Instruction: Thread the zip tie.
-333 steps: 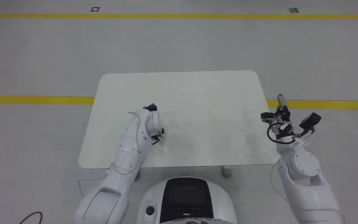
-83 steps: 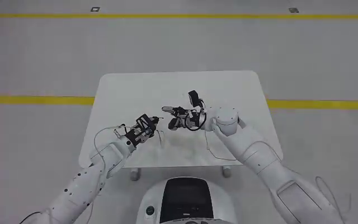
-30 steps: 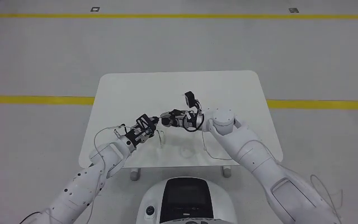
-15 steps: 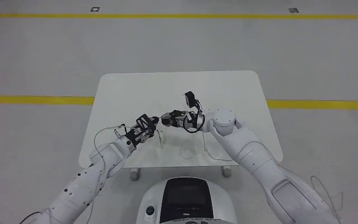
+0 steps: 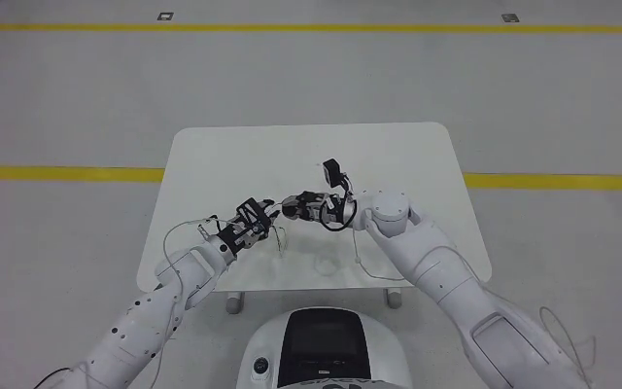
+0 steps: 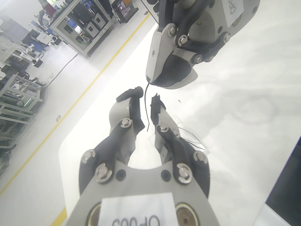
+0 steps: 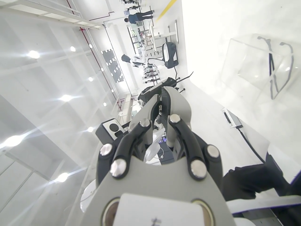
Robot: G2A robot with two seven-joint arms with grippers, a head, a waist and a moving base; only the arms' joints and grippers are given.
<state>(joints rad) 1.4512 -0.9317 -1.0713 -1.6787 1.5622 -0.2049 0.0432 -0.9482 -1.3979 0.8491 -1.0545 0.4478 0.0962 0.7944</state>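
A thin black zip tie [image 6: 145, 104] hangs from the tip of my right gripper [image 6: 152, 82], which is shut on its upper end. The strand runs down between the fingers of my left gripper [image 6: 147, 95], which stand open on either side without touching it. In the top view the left gripper [image 5: 262, 210] and right gripper [image 5: 290, 203] meet tip to tip above the front middle of the white table [image 5: 389, 156]. In the right wrist view the right gripper [image 7: 164, 90] is shut and a short end of the zip tie [image 7: 187, 75] sticks out past it.
A clear plastic holder [image 7: 258, 66] with several black zip ties lies on the table just under the grippers, also visible as the holder [image 6: 182, 134] beside my left fingers. The table's front edge is close behind both arms.
Since 2.8 s ago the right gripper has closed in on the left gripper. Over the last second it only shifted slightly; the left gripper stayed put.
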